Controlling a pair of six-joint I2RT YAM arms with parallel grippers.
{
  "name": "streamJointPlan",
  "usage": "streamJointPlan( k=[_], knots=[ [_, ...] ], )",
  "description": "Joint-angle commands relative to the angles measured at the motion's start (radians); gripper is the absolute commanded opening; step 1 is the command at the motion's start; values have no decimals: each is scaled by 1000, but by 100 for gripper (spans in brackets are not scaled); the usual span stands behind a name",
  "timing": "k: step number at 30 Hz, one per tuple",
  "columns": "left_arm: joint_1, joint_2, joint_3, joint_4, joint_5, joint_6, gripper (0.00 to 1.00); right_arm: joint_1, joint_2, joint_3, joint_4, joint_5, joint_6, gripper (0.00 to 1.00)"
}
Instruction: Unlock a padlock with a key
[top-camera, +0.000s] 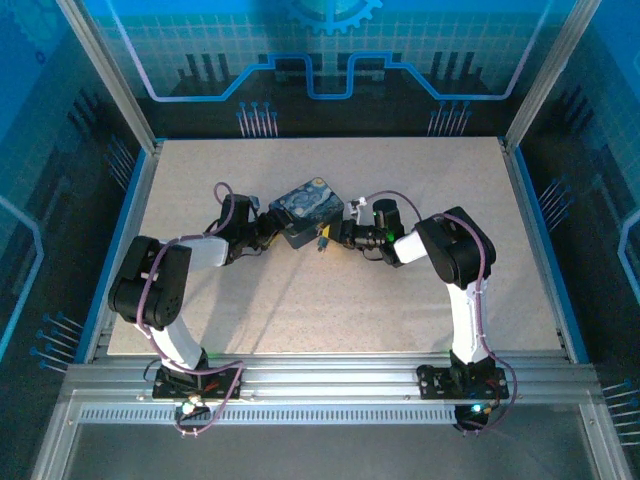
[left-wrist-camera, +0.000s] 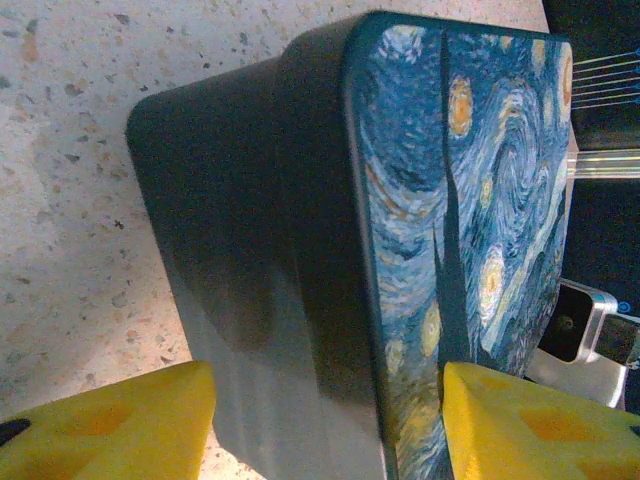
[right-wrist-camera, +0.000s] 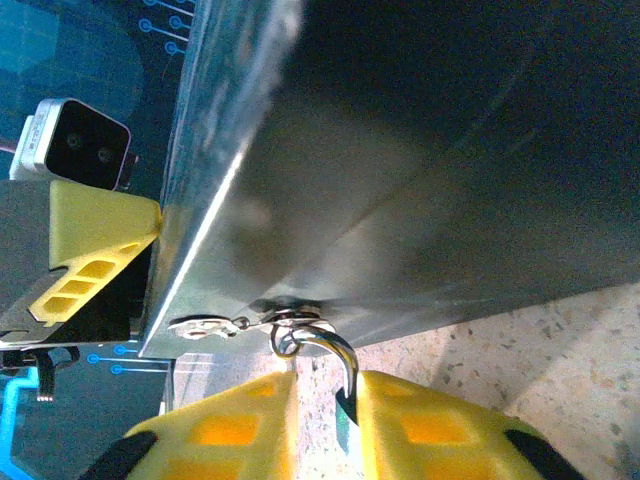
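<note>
On the bench (top-camera: 400, 300), the left hand (left-wrist-camera: 325, 420) squeezes the starry box (left-wrist-camera: 300, 200) steady so the right hand (right-wrist-camera: 328, 400), fingers parted at the padlock (right-wrist-camera: 340, 348), can work.

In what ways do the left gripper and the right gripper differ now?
The left gripper has its fingers wide apart, clasping the starry-print box; the right gripper has its fingers slightly open at the padlock. The left holds a large thing, the right nothing. Both have yellow fingers.
</note>
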Motion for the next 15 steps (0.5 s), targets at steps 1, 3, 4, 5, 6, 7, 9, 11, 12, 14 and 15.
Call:
streamJointPlan(
  k=[1,3,4,5,6,7,9,11,12,14,15],
  knots=[
    [-10,-2,-28,-119,-27,11,62,-5,29,-9,56,-5,17,28],
    [-10,-3,-28,-118,-29,11,62,-4,29,-10,59,-7,14,32],
    [-10,-1,-27,-119,-28,10,62,-5,29,-10,60,-8,13,34],
    [-10,-1,-26,-120,-29,11,61,-3,32,-10,62,-10,13,35],
    [-10,1,-27,-120,-28,11,62,-3,35,-8,68,-12,17,36],
    [-12,1,-26,-120,-29,10,62,-1,40,-8,76,-15,21,37],
    [-12,1,-26,-120,-29,11,62,0,51,-7,100,-20,36,38],
    [-12,-1,-24,-121,-28,12,62,3,61,-5,122,-27,49,39],
    [-12,-1,-25,-120,-28,12,61,3,64,-2,128,-30,51,39],
    [-12,-1,-25,-122,-30,13,62,6,68,3,133,-34,52,39],
    [-11,-1,-25,-123,-31,11,62,8,70,5,138,-38,53,39]
  ],
)
